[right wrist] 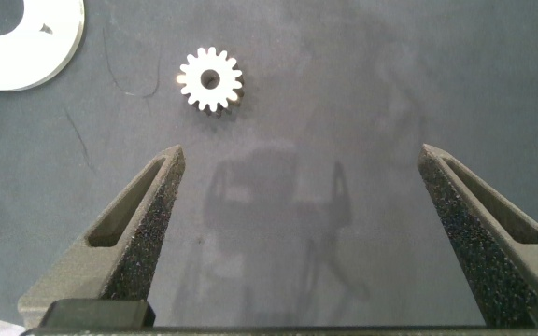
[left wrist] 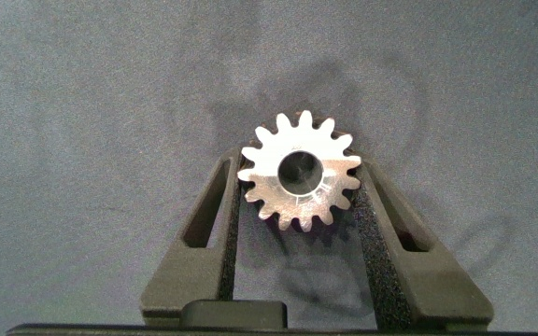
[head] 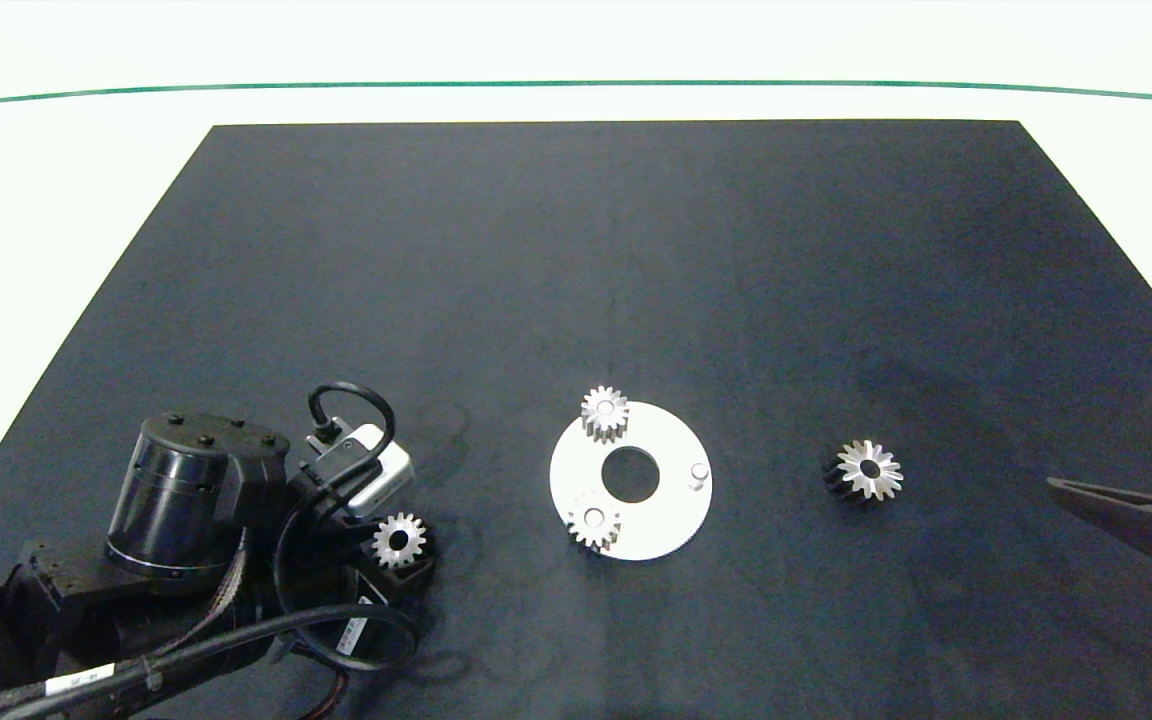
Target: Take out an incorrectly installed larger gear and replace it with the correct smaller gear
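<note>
Gripping the smaller gear [left wrist: 299, 174], a silver blunt-toothed spur gear, between its foam-padded fingers, the left gripper [head: 402, 548] sits low at the left of the black mat [head: 636, 250]; a white label on its cable is unreadable. Centre, a white round plate [head: 671, 520] carries two matching gears and one bare peg [head: 699, 471]. Right of it lies the larger gear [head: 867, 470], star-toothed and silver. The right gripper [right wrist: 302, 233] hovers wide open, empty, near it.

The table [head: 86, 200] around the dark mat [head: 576, 250] is blown out white; soft shadows are cast; sharp focus is kept throughout.
</note>
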Available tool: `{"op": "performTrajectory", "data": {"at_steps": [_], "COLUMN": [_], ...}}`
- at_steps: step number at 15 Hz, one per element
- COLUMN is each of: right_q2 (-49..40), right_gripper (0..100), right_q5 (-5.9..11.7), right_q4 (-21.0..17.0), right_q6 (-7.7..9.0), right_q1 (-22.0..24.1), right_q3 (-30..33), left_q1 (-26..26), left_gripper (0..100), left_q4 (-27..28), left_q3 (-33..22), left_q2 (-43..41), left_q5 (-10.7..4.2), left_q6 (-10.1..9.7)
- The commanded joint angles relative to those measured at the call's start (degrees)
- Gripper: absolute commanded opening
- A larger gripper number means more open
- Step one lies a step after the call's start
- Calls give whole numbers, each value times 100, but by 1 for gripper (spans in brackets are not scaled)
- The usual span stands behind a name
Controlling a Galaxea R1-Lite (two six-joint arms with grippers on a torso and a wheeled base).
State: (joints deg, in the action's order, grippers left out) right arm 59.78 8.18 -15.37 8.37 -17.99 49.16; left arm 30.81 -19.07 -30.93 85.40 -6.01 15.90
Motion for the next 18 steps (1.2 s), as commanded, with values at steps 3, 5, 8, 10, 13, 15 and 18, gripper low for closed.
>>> {"op": "performTrajectory", "data": {"at_steps": [3,5,8,10,13,15,18], "right_q2": [-90,-98,-107,-151,-292,-432,-696], "right_gripper": [100,100,100,100,100,100,100], "right_q5": [-1,-1,8,8,-71,-159,-132], "right_q4": [-10,-1,17,17,8,-10,-27], "right_q6": [-3,-3,-108,-108,-108,-108,-134], "right_q1": [-11,-11,-29,-38,-38,-29,15], "right_q3": [-118,-153,-144,-144,-153,-153,-162], "left_q1": [-4,-4,4,22,163,409,883], "left_gripper": [22,22,22,22,22,22,22], "left_q4": [-1,8,43,61,61,70,404], "left_q3": [-19,-27,-115,-186,-238,-309,-687], "left_q2": [-23,-76,-172,-251,-295,-295,-287], "left_q5": [-5,-14,-14,-58,-85,-146,-313], "left_q6": [10,10,10,36,71,80,247]}}
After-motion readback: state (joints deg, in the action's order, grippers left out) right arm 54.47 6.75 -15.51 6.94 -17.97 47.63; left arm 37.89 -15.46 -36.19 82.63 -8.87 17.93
